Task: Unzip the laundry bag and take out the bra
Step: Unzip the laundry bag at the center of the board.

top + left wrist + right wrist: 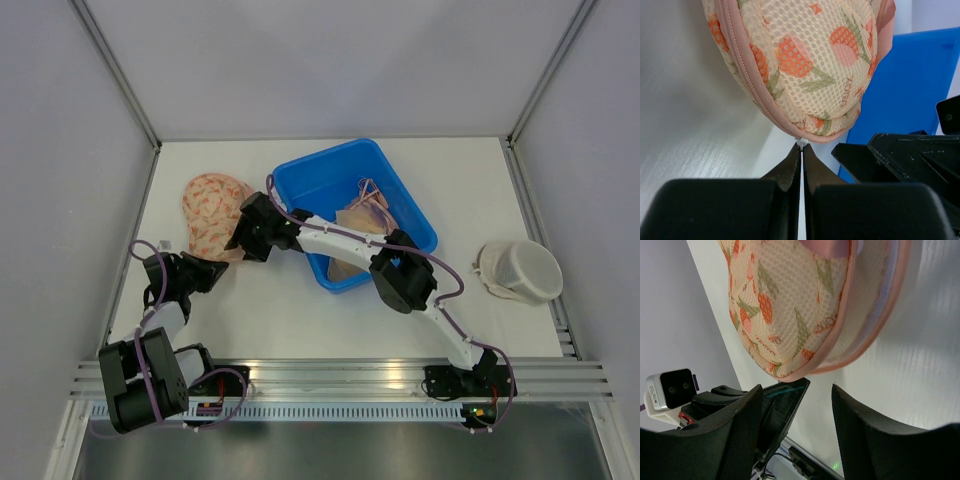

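The laundry bag point(208, 208) is a peach mesh pouch with an orange flower print, lying at the table's back left. Its pink zipper point(747, 75) runs along the edge and looks partly open. My left gripper point(801, 146) is shut on the small white zipper pull point(801, 142) at the bag's near tip. My right gripper point(796, 390) stands open just short of the same tip point(790, 374), with nothing between its fingers. In the top view the right gripper point(238, 243) sits right beside the left one point(222, 264). The bra is hidden.
A blue bin point(300, 180) stands just right of the bag, with beige strapped garments point(362, 215) inside; my right arm point(330, 240) crosses over its front corner. A white mesh bag point(520, 270) lies at the far right. Walls enclose the table.
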`<state>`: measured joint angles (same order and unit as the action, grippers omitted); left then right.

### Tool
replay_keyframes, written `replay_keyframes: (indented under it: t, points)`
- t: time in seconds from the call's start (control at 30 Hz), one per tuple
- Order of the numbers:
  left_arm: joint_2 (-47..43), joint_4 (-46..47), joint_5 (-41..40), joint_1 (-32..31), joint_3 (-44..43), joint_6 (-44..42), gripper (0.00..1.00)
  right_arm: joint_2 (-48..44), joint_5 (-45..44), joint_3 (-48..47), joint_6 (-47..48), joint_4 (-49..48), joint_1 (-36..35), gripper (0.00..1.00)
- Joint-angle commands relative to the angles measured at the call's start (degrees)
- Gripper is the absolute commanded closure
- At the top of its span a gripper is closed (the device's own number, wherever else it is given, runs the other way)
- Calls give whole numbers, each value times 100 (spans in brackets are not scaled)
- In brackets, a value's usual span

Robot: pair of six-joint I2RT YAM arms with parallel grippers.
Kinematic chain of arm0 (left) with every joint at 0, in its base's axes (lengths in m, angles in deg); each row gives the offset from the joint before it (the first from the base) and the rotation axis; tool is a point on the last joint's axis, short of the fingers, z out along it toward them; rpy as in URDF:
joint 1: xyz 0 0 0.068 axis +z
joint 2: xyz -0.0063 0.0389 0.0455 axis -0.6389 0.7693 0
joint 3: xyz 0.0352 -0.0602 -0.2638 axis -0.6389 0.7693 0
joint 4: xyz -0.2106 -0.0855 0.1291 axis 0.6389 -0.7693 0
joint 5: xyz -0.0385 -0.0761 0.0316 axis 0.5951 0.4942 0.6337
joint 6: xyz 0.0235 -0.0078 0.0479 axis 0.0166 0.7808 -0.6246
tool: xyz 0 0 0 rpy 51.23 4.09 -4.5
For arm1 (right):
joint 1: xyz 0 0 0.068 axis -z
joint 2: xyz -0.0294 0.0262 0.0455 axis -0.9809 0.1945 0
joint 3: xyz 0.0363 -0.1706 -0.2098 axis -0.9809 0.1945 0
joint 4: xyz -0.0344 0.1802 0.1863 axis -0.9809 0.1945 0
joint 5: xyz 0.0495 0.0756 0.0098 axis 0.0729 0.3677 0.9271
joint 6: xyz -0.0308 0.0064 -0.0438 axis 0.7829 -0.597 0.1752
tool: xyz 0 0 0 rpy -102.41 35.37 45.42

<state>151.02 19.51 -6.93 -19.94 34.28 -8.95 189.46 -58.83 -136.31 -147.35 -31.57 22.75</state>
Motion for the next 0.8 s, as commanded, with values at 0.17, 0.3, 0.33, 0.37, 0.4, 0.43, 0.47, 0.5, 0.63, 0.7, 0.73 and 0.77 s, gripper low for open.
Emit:
replay_keyframes:
  t: [0.17,0.3,0.33,0.37,0.4,0.43,0.47,0.5,0.63,0.7,0.73,0.77]
  points:
    - [153,472,214,-26,-15,116,98,238,-296,-323,-312,84,-127,37]
    - [153,472,223,-17,-59,116,98,300,-296,-314,-365,40,-154,37]
    - [153,472,223,-17,-68,116,98,335,-426,-323,-383,23,-145,38]
    - [162,472,223,-17,-68,116,98,344,-445,-331,-400,14,-145,38]
    - [145,472,232,-17,-76,116,98,361,-480,-331,-427,-3,-145,38]
    - [145,472,232,-17,-85,116,98,370,-498,-305,-427,-30,-145,38]
    - [145,472,232,-26,-94,116,98,370,-507,-305,-436,-73,-145,38]
    - [145,463,241,-17,-94,116,98,379,-516,-296,-453,-91,-154,38]
    - [127,507,267,-17,-77,125,98,379,-603,-252,-497,-223,-145,39]
    - [118,560,302,-17,-50,160,98,396,-604,-270,-532,-285,-154,39]
    - [110,577,311,-17,-41,168,98,414,-612,-287,-550,-311,-154,39]
    - [109,603,328,-17,-33,177,98,449,-604,-314,-541,-294,-154,40]
